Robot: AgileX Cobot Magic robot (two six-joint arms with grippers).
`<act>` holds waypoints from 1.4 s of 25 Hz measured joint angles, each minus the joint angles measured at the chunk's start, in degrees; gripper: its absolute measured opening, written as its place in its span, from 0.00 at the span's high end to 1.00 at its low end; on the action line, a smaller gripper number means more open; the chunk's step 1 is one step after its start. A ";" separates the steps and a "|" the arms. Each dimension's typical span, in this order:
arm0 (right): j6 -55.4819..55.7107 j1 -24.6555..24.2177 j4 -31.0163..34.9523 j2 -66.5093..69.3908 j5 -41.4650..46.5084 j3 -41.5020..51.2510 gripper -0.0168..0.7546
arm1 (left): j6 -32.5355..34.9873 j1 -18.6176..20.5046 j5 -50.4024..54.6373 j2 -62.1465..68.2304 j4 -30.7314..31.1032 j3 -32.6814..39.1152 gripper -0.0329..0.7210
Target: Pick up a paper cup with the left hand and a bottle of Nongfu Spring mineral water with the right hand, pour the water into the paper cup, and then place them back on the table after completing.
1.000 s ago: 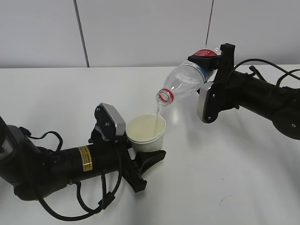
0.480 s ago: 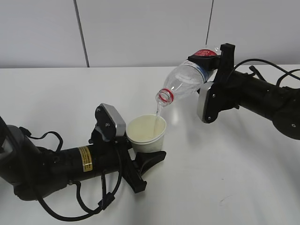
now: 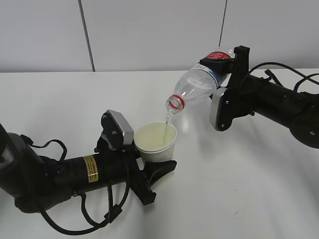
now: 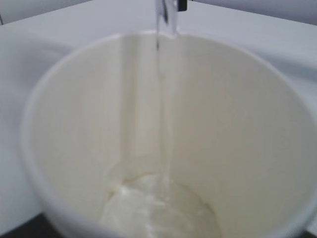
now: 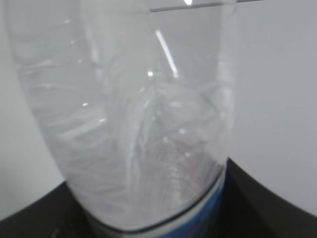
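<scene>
The cream-white paper cup (image 3: 155,142) stands upright on the plain white matte surface (image 3: 259,184), and serves here as the landmark. The left pincer (image 3: 152,167), black and two-fingered on the yellow-stickered black arm, is clenched around the cup's lower wall from the near-left side; one finger (image 3: 162,169) curves around the cup's near-right edge.

Above and to the right of the cup, the clear plastic bottle with a red neck ring (image 3: 197,89) is tilted steeply, mouth lowest and pointing down-left toward the cup's far rim. The right pincer (image 3: 224,67), black on the stickerless black arm, grasps the bottle at its labelled end, farthest from the cup.

A thin stream of clear colourless water (image 3: 168,118) falls from the bottle mouth to just inside the cup's far rim. In the left wrist view the stream (image 4: 163,99) runs down the inner wall (image 4: 237,124) into a shallow pool at the cup's bottom (image 4: 158,213). The right wrist view shows the bottle's crinkled clear body (image 5: 133,124) with a blue label band at its lower edge.
</scene>
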 joint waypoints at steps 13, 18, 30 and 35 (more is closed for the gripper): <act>-0.34 0.00 0.00 0.00 -0.13 0.00 0.43 | 0.00 0.00 0.00 0.00 0.02 0.00 0.45; -0.47 0.00 0.03 0.00 -0.13 0.00 0.43 | 0.00 0.00 0.00 0.00 0.02 0.00 0.45; -1.35 0.00 0.13 0.00 -0.17 0.00 0.43 | 0.00 0.00 0.06 0.00 0.46 0.00 0.45; -1.35 0.00 0.13 0.00 -0.17 0.00 0.43 | 0.00 0.00 0.11 0.00 0.46 0.00 0.45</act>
